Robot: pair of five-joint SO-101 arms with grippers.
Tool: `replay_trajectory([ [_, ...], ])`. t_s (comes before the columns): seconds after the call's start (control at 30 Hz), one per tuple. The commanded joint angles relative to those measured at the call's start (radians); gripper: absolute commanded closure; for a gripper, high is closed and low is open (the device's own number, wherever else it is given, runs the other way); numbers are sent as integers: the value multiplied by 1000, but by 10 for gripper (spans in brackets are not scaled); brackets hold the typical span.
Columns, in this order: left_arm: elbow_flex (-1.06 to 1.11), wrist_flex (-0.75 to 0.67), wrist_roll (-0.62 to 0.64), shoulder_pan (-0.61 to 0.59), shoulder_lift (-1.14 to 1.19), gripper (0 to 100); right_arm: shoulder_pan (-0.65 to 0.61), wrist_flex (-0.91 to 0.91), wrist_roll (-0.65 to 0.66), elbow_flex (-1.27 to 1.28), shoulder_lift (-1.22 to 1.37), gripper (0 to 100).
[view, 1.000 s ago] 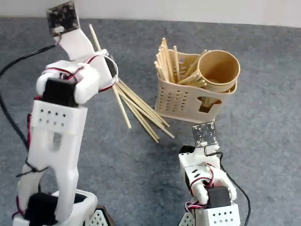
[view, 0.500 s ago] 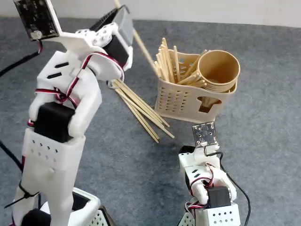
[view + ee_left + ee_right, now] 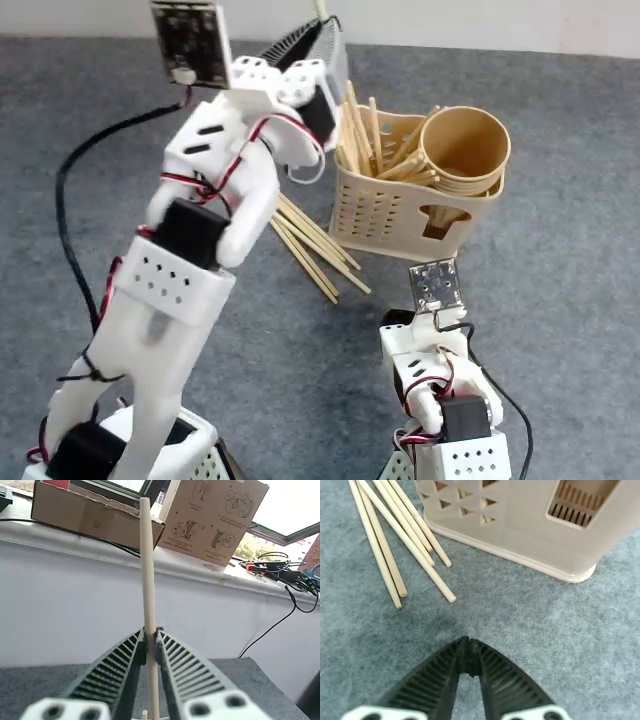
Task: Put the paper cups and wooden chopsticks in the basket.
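My left pincer [image 3: 151,632] pinches one chopstick [image 3: 146,565] upright, high by the rim of the basket [image 3: 385,215], so I judge I'm mid-carry: next I must bring it over the opening, tip it down and let go, with more sticks [image 3: 312,248] lying on the table alongside.

No legible txt, nos. or signs in any view. Cardboard box [image 3: 215,520], well beyond the left gripper [image 3: 151,632] tips, shows printed line-drawn pictograms (lettering, if any, too small to make out); flat carton [image 3: 85,517] beside it bears a small round mark.
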Motion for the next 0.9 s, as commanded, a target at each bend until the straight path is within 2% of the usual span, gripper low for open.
replay_trajectory([
  [0.0,82,-192,-66,53,1,995,12,-5,-3,154,-16,993],
  [0.1,176,-325,-175,85,2,995,12,-5,-3,154,-16,993],
  [0.2,266,-387,-259,111,-2,995,12,-5,-3,154,-16,993],
  [0.43,403,-473,-285,116,1,993,12,-5,-3,154,-16,993],
  [0.5,398,-400,-325,108,-4,982,12,-5,-3,154,-16,993],
  [0.6,343,-232,-400,96,-7,898,12,-5,-3,154,-16,993],
  [0.73,213,6,-339,90,-7,864,12,-5,-3,154,-16,993],
  [0.87,107,173,-331,90,-7,864,13,-22,-3,154,-16,993],
])
